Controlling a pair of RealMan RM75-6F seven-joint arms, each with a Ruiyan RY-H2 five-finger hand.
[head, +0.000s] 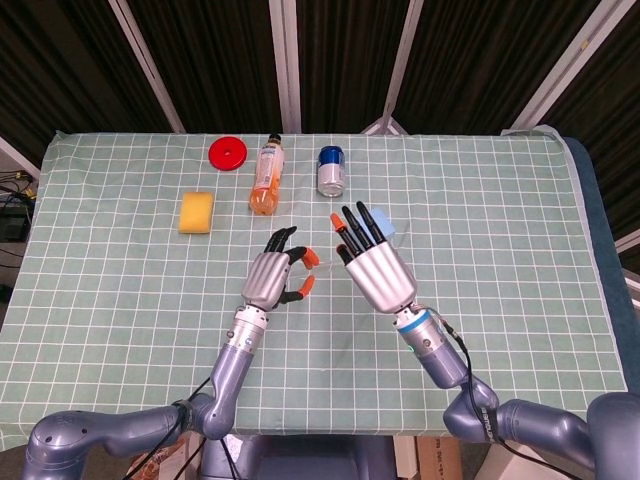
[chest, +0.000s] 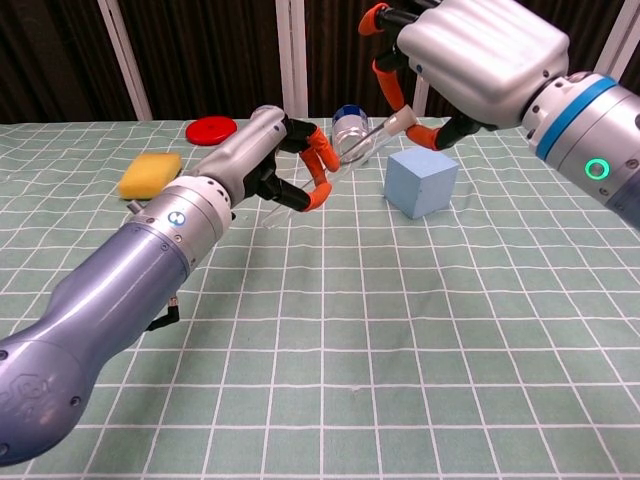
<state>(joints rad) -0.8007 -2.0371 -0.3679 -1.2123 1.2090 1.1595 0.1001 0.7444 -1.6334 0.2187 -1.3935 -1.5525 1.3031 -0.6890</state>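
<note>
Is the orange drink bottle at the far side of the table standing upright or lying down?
Lying down. In the head view the orange bottle rests on its side, its cap toward the table's far edge.
</note>
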